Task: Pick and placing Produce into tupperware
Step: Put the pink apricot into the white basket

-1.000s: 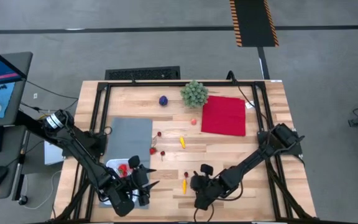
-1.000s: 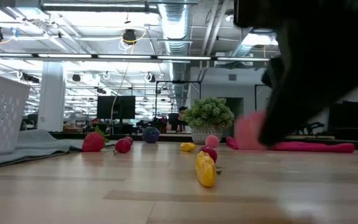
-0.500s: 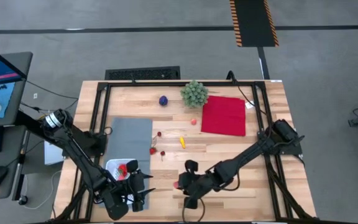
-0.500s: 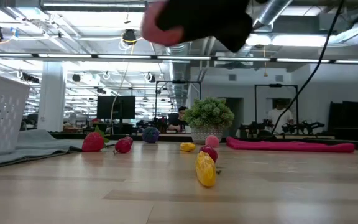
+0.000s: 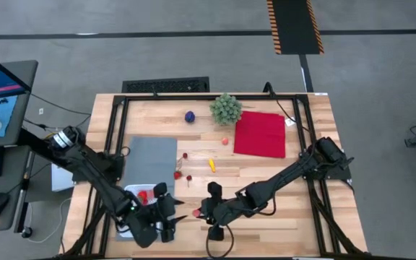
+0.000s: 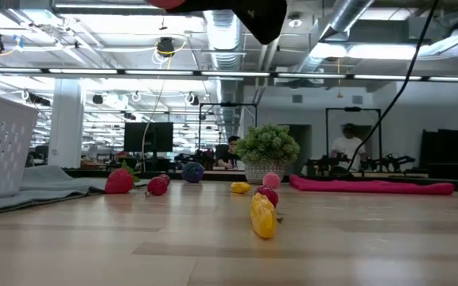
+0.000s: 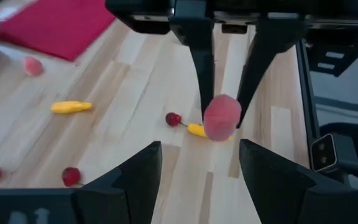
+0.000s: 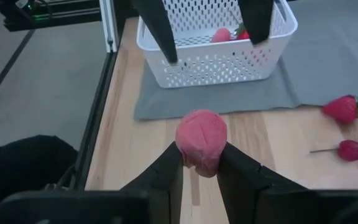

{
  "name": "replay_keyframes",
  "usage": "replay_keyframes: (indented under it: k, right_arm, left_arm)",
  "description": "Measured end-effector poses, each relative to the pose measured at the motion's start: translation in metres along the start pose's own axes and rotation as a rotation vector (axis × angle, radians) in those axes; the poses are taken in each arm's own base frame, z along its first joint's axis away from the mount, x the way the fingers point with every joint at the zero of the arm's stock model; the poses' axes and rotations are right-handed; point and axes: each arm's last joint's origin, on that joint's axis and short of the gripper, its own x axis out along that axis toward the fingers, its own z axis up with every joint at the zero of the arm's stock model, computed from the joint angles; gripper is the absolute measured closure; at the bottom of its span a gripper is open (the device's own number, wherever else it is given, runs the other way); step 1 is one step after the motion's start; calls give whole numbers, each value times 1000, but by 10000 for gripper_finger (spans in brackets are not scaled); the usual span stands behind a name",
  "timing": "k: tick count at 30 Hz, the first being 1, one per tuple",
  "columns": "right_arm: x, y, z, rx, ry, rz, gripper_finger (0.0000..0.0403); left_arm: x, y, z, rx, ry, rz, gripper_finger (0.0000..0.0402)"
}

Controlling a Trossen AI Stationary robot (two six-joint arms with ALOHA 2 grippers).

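The right gripper has its fingers pinching a pink ball of produce, held above the wooden worktop just short of the white tupperware. The tupperware sits on a grey mat with red pieces already inside. The left gripper waits over it, fingers spread and empty; more produce, including a yellow piece, lies scattered mid-worktop.

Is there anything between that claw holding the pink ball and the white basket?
In the right wrist view, the left claw's open fingers, bare wood and the edge of the grey mat lie between the right claw, holding the pink fruit, and the basket.
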Motion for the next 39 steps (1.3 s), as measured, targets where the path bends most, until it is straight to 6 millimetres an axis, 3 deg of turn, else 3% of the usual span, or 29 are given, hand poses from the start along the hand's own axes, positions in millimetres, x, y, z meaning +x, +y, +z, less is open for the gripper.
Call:
replay_keyframes:
  k: [19,23,31,39]
  right_arm:
    - [-1,4,1,-13,-19,18,294]
    - [-1,4,1,-12,-23,22,294]
    - [-1,4,0,-17,-9,25,296]
    - [-2,4,0,-11,1,27,295]
  left_arm:
    - [44,1,12,33,40,-125,199]
    - [49,1,11,40,65,-138,226]
    - [49,0,7,98,71,-134,323]
    - [48,0,7,95,83,-147,300]
